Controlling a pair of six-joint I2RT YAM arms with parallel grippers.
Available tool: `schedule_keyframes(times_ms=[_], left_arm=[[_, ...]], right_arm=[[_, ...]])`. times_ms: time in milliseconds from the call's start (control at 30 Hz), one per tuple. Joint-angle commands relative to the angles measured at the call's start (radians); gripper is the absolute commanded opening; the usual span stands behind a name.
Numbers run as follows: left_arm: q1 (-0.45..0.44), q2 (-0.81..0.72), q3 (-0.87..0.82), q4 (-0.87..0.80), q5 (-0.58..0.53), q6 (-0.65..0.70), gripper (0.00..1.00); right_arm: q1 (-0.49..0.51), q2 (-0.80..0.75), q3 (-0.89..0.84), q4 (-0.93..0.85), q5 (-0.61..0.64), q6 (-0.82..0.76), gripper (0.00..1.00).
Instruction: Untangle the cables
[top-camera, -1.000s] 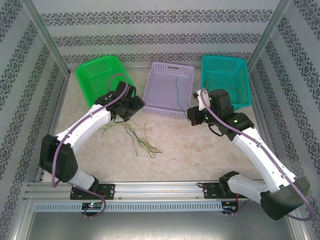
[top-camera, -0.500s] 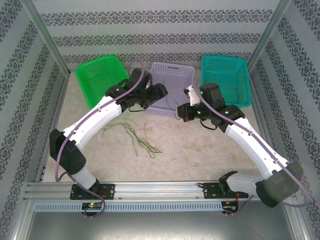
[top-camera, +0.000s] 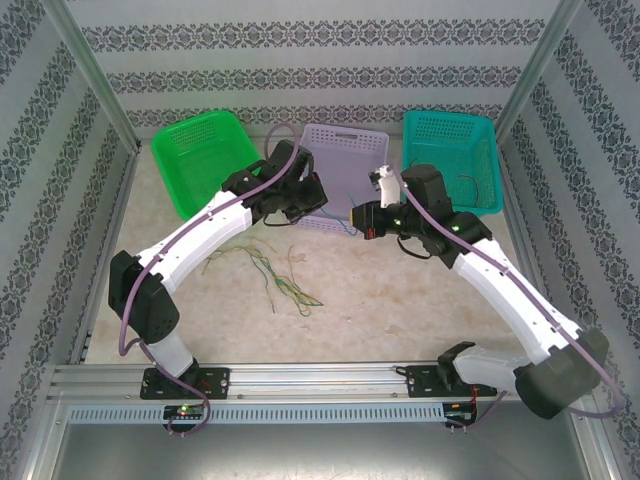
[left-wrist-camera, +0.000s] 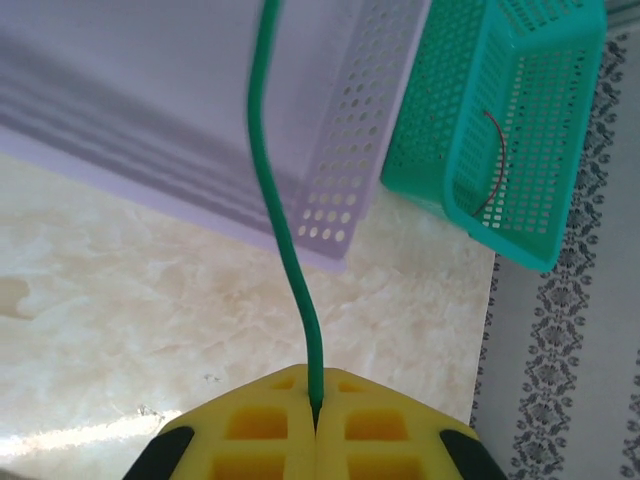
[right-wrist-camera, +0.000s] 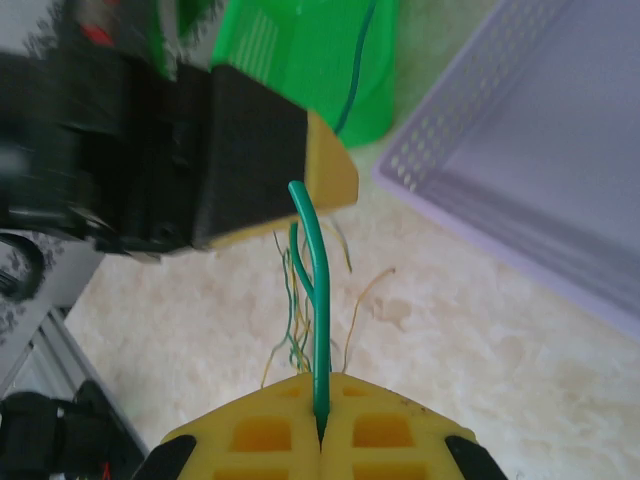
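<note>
A green cable (left-wrist-camera: 285, 235) runs between my two grippers above the near rim of the purple basket (top-camera: 345, 136). My left gripper (left-wrist-camera: 316, 388) is shut on one end of it; in the top view it (top-camera: 318, 196) sits at the basket's front. My right gripper (right-wrist-camera: 320, 392) is shut on the same green cable (right-wrist-camera: 320, 300), close to the left gripper's yellow pad (right-wrist-camera: 330, 170). In the top view the right gripper (top-camera: 360, 214) faces left. A tangle of green, yellow and orange cables (top-camera: 278, 275) lies on the table below.
A green basket (top-camera: 195, 125) at the back left is empty. The teal basket (top-camera: 448, 118) at the back right holds a reddish cable (left-wrist-camera: 492, 165). Patterned walls enclose the table on three sides.
My left arm swung right from behind the cable pile to the purple basket's front and closed on the green cable. My right gripper shifted left with that cable, staying shut.
</note>
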Motion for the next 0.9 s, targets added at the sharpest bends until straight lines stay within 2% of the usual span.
schedule_keyframes(times_ms=[0, 133, 300, 467, 567, 600, 700, 733, 800, 867], left_arm=[[0.047, -0.014, -0.046, -0.059, -0.020, -0.119, 0.00], [0.075, -0.049, -0.130, -0.008, 0.008, -0.279, 0.00], [0.105, -0.117, -0.265, 0.127, 0.028, -0.509, 0.00], [0.115, -0.143, -0.282, 0.167, 0.019, -0.572, 0.00], [0.131, -0.148, -0.240, 0.131, -0.014, -0.486, 0.00], [0.143, -0.148, -0.217, 0.104, -0.021, -0.432, 0.00], [0.183, -0.150, -0.146, 0.028, -0.051, -0.210, 0.00], [0.201, -0.147, -0.127, 0.013, -0.045, -0.128, 0.00], [0.255, -0.144, -0.087, -0.049, -0.029, 0.057, 0.00], [0.316, -0.152, -0.075, -0.061, -0.004, 0.235, 0.00]], right_arm=[[0.003, -0.146, -0.081, 0.219, 0.135, 0.119, 0.00], [0.013, -0.243, -0.202, 0.428, 0.265, 0.263, 0.00], [0.087, -0.318, -0.310, 0.529, 0.475, 0.452, 0.00], [0.145, -0.349, -0.407, 0.565, 0.642, 0.690, 0.00], [0.150, -0.320, -0.379, 0.491, 0.619, 0.763, 0.00], [0.150, -0.308, -0.355, 0.448, 0.604, 0.758, 0.07], [0.146, -0.302, -0.284, 0.338, 0.602, 0.717, 0.42], [0.142, -0.306, -0.264, 0.302, 0.616, 0.702, 0.49], [0.111, -0.318, -0.227, 0.229, 0.616, 0.659, 0.58], [0.065, -0.324, -0.198, 0.192, 0.571, 0.609, 0.59]])
